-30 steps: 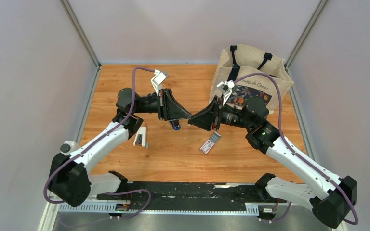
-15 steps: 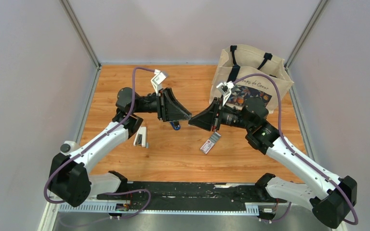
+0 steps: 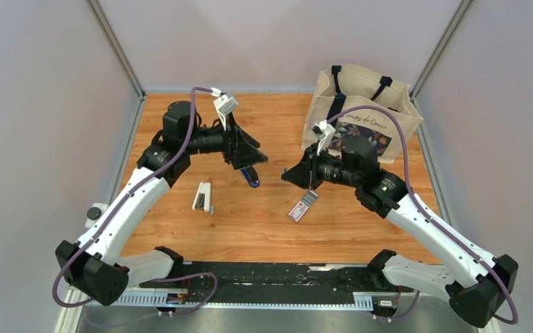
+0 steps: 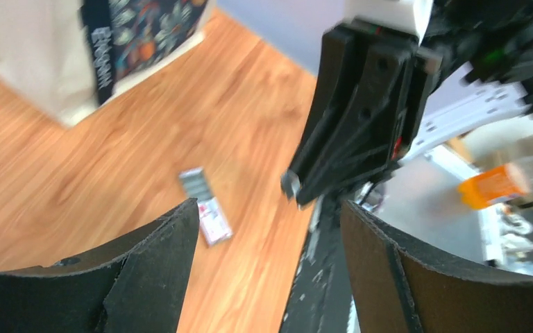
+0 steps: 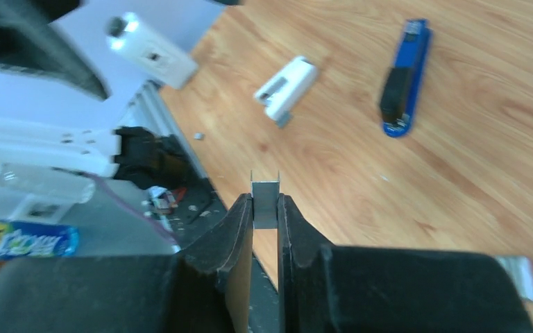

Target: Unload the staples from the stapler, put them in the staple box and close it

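**Staple strip pinched in right fingers, blue stapler lying on the table**

From above: a warm orange-brown wooden tabletop (image 3: 271,229) sits in a booth of plain pale grey walls with aluminium corner posts. A black rail runs along the near edge, where both arm bases are bolted. At the far right stands a beige canvas tote bag (image 3: 361,90) with dark straps and a dark floral print. A cursive line above the print is too small to read reliably. The small dark-blue desk stapler (image 3: 251,177) lies on the wood near the middle, just under the tips of the left gripper (image 3: 253,161). It is well apart from the right gripper (image 3: 288,175), which hangs to its right. A white stapler (image 3: 203,197) lies to the left, and a small flat staple packet (image 3: 303,206) lies below the right gripper.

Left wrist: the left gripper (image 4: 269,208) has its black fingers (image 4: 153,270) spread wide with nothing between them. Through the gap the right gripper (image 4: 361,118) faces the camera above the wood, and the packet (image 4: 205,208) lies flat; its print is blurred. The tote bag (image 4: 76,48) fills the upper left. The stapler does not show here.

Right wrist: the right gripper (image 5: 265,208) is closed tight on a short silver strip of staples (image 5: 264,189), which stands up from between the fingertips. Beyond it the dark-blue stapler (image 5: 404,80) lies on the table, clear of the fingers, with the white stapler (image 5: 286,89) to its left. Off the table edge lies a blue wrapper (image 5: 21,239) with unreadable lettering.
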### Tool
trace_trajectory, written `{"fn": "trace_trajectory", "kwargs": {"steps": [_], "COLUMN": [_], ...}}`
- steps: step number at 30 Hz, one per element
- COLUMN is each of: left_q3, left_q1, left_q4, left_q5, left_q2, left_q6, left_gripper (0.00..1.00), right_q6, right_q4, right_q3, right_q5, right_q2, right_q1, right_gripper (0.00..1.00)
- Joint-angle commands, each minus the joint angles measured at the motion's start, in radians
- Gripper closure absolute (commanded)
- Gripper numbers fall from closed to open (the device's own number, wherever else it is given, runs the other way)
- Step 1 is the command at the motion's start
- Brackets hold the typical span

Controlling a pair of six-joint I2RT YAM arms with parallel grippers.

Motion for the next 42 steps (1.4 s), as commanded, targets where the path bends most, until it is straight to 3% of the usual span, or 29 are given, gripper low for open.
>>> {"fn": "trace_trajectory", "kwargs": {"steps": [1,2,6,11,15,18,21,26,34,42], "left_q3": [0.058,0.067,0.089,0.028,0.015,-0.018,-0.017,0.134,0.389,0.509], "left_q1": [0.002,0.002,0.004,0.004,-0.002,-0.080,-0.212,-0.263,-0.369,-0.469], "left_q4": [-0.521,-0.636,-0.809,-0.803,-0.790,-0.744,-0.706,-0.631,-0.589,-0.560], "left_q5": [-0.191,-0.199,-0.252,-0.273,-0.275,-0.317,-0.419,-0.497,-0.494,-0.589], "left_q2": [-0.019,-0.007,0.016,-0.069,-0.077,-0.054,0.013,0.289,0.662,0.854], "left_q6": [0.385,0.470,0.618,0.700,0.691,0.665,0.677,0.577,0.499,0.428], "left_gripper": [0.18,0.18,0.16,0.16,0.16,0.16,0.15,0.15,0.15,0.14], "right_q6": [-0.135,-0.142,-0.194,-0.252,-0.270,-0.254,-0.208,-0.154,-0.123,-0.129], "right_q4": [-0.254,-0.278,-0.395,-0.461,-0.453,-0.441,-0.446,-0.452,-0.486,-0.490], "right_q3": [0.089,0.097,0.136,0.160,0.154,0.153,0.154,0.136,0.131,0.104], "right_q5": [0.227,0.279,0.420,0.584,0.629,0.634,0.629,0.577,0.565,0.522], "right_q2": [0.100,0.125,0.261,0.407,0.450,0.471,0.429,0.278,0.099,-0.012], "right_q1": [0.006,0.006,0.026,0.040,0.037,0.022,-0.041,-0.194,-0.273,-0.319], "right_gripper": [0.91,0.91,0.93,0.98,0.98,0.99,1.00,0.99,0.99,0.98]}}
